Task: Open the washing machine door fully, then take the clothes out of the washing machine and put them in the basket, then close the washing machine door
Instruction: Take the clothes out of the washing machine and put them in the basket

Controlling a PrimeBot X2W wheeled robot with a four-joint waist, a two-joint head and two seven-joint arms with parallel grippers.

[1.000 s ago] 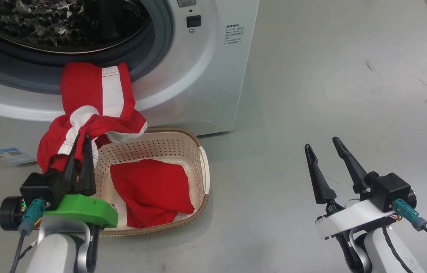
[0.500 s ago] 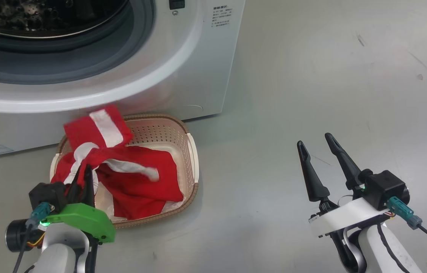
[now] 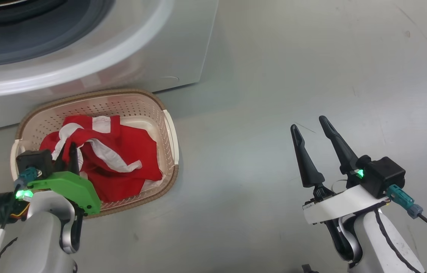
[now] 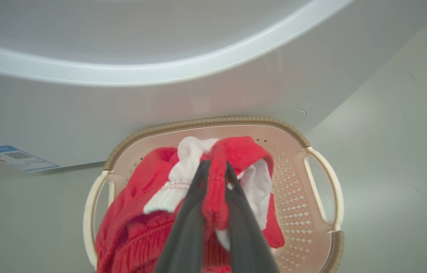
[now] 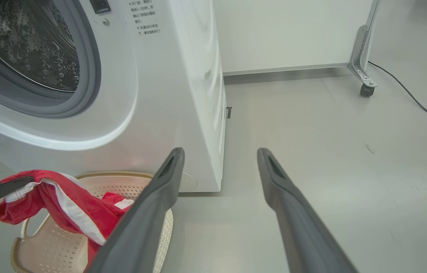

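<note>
My left gripper (image 3: pixel 67 149) is shut on a red garment with white bands (image 3: pixel 99 146) and holds it low inside the cream basket (image 3: pixel 169 132). In the left wrist view the two fingers (image 4: pixel 194 212) pinch a fold of this garment (image 4: pixel 236 151) just above the basket (image 4: pixel 205 122). Plain red cloth (image 3: pixel 141 170) lies underneath it. The basket stands on the floor against the front of the white washing machine (image 3: pixel 141 49). Its steel drum (image 5: pixel 27 45) stands open to view. My right gripper (image 3: pixel 308 124) hovers open and empty over the floor to the right. The washing machine door is out of view.
Bare grey floor (image 3: pixel 293 68) stretches right of the machine and the basket. A blue sticker (image 4: pixel 12 159) sits low on the machine's front. At the back right stand a metal leg on a caster (image 5: pixel 365 79) and a dark cable (image 5: pixel 418 106) along the floor.
The left gripper has pulled the red-and-white garment off the drum's rim and lowered it into the basket. The head camera has tilted down. The right gripper has stayed open.
</note>
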